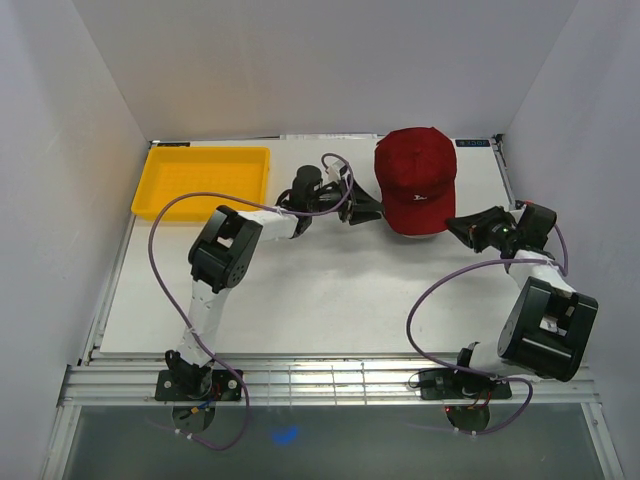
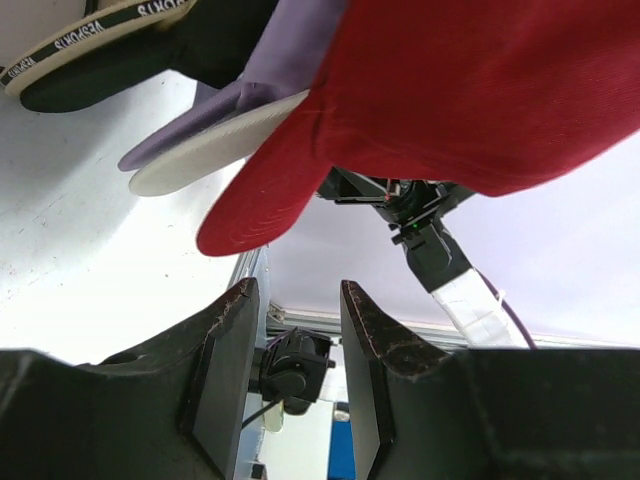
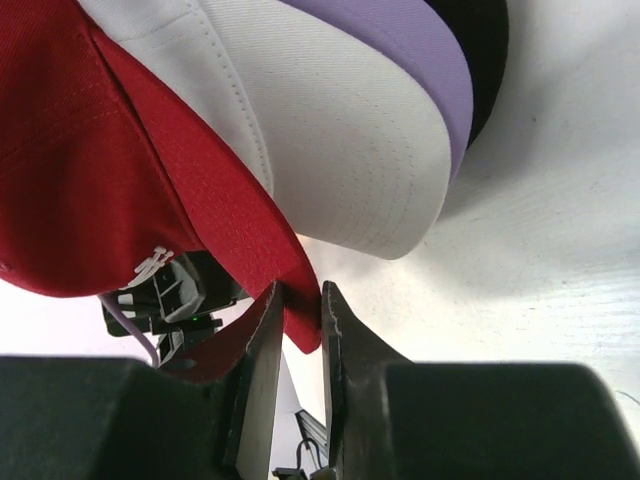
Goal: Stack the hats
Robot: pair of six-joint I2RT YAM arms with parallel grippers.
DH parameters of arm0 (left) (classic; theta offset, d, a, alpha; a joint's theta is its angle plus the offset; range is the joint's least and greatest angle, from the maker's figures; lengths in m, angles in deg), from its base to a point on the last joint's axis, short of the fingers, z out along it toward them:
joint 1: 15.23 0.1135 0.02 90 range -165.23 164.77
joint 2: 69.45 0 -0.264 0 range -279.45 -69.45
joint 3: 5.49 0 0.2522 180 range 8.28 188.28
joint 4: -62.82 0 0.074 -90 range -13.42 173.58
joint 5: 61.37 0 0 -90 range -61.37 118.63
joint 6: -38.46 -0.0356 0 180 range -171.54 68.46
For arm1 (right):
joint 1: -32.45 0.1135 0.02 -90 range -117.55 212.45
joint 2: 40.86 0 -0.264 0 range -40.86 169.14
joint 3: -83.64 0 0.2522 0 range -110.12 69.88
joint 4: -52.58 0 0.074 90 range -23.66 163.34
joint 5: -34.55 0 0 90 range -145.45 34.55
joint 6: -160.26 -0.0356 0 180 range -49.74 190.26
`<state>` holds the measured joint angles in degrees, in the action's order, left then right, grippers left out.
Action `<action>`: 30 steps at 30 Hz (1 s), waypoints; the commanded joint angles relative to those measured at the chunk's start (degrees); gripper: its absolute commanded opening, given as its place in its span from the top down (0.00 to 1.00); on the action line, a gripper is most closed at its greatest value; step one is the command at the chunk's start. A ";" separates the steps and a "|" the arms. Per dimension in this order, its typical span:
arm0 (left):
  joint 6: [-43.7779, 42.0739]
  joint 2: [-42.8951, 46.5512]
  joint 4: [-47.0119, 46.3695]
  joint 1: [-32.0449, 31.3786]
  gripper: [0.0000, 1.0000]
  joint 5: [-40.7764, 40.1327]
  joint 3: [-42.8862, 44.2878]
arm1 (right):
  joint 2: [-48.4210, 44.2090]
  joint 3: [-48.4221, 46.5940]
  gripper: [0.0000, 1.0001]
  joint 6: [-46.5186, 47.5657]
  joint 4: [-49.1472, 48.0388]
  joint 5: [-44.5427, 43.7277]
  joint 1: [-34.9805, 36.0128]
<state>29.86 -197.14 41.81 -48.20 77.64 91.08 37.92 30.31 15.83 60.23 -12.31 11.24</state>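
The hats sit in one stack at the back right of the table, with the dark red cap (image 1: 415, 180) on top. In the right wrist view the red brim (image 3: 230, 210) lies over the white brim (image 3: 340, 150), the lavender brim (image 3: 425, 60) and a black one (image 3: 488, 50). A tan brim shows beside the black one in the left wrist view. My right gripper (image 1: 452, 228) is shut on the red brim's edge (image 3: 298, 300). My left gripper (image 1: 372, 212) is open and empty just left of the stack, below the red brim (image 2: 298, 305). The left wrist view shows the red cap (image 2: 450, 90), the lavender (image 2: 270, 70), white (image 2: 210, 150), black and tan brims.
An empty yellow tray (image 1: 200, 185) stands at the back left of the table (image 1: 300, 290). White walls close in the back and both sides. The arms' bases are bolted on the rail at the near edge (image 1: 320, 380).
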 commanded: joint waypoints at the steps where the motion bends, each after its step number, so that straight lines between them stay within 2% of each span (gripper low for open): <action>1: -1.25 5.88 -0.57 0.80 0.51 1.08 -1.33 | 2.07 -1.04 0.90 2.40 1.54 -3.32 -1.37; 20: -1.86 9.66 0.92 2.03 0.51 1.96 -2.21 | 6.82 -1.91 0.89 4.95 2.94 -6.48 -1.82; 30: -2.13 10.80 1.80 2.12 0.51 2.31 -1.51 | 7.00 -3.58 0.68 5.92 4.61 -6.83 -2.08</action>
<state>28.81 -191.37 43.26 -46.45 79.04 89.18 44.00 28.65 19.87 61.28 -15.13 9.91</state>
